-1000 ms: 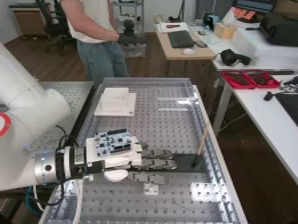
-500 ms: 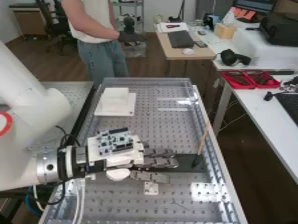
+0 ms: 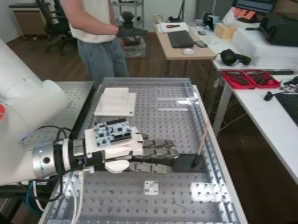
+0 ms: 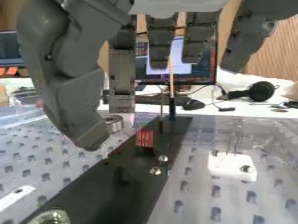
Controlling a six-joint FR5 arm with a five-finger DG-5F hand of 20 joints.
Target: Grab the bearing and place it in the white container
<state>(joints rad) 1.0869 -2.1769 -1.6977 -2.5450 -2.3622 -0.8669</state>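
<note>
The perforated counter [image 3: 120, 200] stretches beneath the hand [image 3: 159, 151], its fingers extended. A long black plate [image 4: 130, 172] lies below them; the white container [image 3: 116, 95] sits farther along. The silvery bearing [image 4: 114, 123] looks close to the thumb and a finger; whether they touch it can't be told.

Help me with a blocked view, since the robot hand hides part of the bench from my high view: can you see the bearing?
Observer: Yes. The wrist view has a metal ring, most likely the bearing, that looks close to the robot hand; I can't tell whether they touch.
Operator: Anything on the black plate where the hand covers it for me?
Observer: A small red block is on it.
Operator: And next to that block, is the plate bare?
Observer: No, two shiny round studs are on the plate near the block.
</note>
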